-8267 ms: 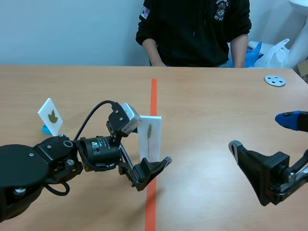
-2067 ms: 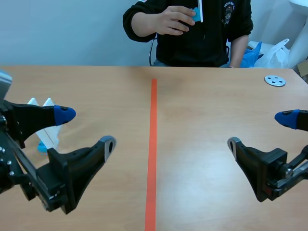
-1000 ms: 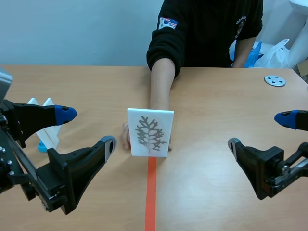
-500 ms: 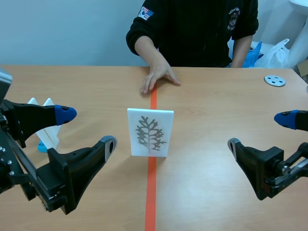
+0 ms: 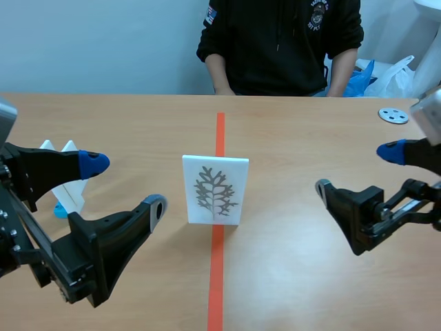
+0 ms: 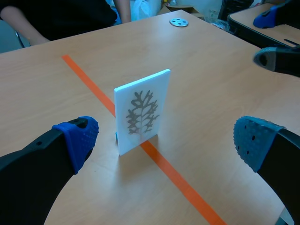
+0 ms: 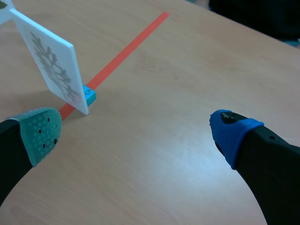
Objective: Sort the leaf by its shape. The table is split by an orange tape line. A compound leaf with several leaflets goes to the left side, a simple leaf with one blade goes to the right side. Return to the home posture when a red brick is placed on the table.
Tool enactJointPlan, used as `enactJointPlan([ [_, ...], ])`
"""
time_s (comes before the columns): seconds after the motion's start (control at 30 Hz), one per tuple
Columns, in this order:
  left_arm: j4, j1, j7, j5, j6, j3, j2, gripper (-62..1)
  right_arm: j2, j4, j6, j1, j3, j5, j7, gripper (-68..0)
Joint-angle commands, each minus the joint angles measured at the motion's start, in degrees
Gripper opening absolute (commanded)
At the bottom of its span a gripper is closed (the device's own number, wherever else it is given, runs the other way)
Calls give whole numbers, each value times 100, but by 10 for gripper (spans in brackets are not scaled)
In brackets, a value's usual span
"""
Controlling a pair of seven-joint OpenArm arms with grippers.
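While both arms sit low at the near edge of the table [image 5: 296,276], neither has hold of anything. Just outside the left gripper [image 5: 127,184], beside its blue-padded upper finger, two small white cards [image 5: 65,176] stand together on a blue foot. The left gripper's jaws gape wide and empty, one blue pad [image 6: 82,136] on each side in its wrist view. Ahead of those jaws, roughly in line with the gap between them and well clear of both pads, stands the leaf card [image 5: 215,189]. It is a white upright panel printed with a grey-brown branching leaf of many small lobes, set right on the orange tape line [image 5: 220,131] and propped by a small blue base [image 7: 88,96]. The right gripper [image 5: 356,169] is likewise spread wide with nothing in it. From its wrist view the card is ahead of the jaws, off toward the finger with the grey-green pad [image 7: 41,131] and apart from it. Farther out beyond the right gripper lies a small grey disc [image 5: 393,115]. A person [image 5: 275,41] in a dark top sits across the table.
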Motion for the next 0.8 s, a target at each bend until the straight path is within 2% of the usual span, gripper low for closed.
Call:
enactJointPlan([
  [0.0, 24, -15, -98, -35, 4, -17, 28, 10, 90, -168, 9, 260, -173, 63, 72, 4],
  [0.1, 24, -15, -98, -35, 7, -17, 28, 10, 87, -586, 28, 671, -560, -17, 92, 4],
  [0.3, 24, -15, -101, -28, 24, -20, 72, 10, -52, -1366, 26, 1475, -1303, -459, 350, 4],
  [0.6, 24, -15, -107, 225, 50, -20, 219, 10, -645, -2544, 26, 2518, -2157, -1003, 678, 4],
  [0.77, 24, -15, -118, 227, 50, -20, 216, 10, -938, -3077, 24, 2929, -2564, -1322, 918, 4],
])
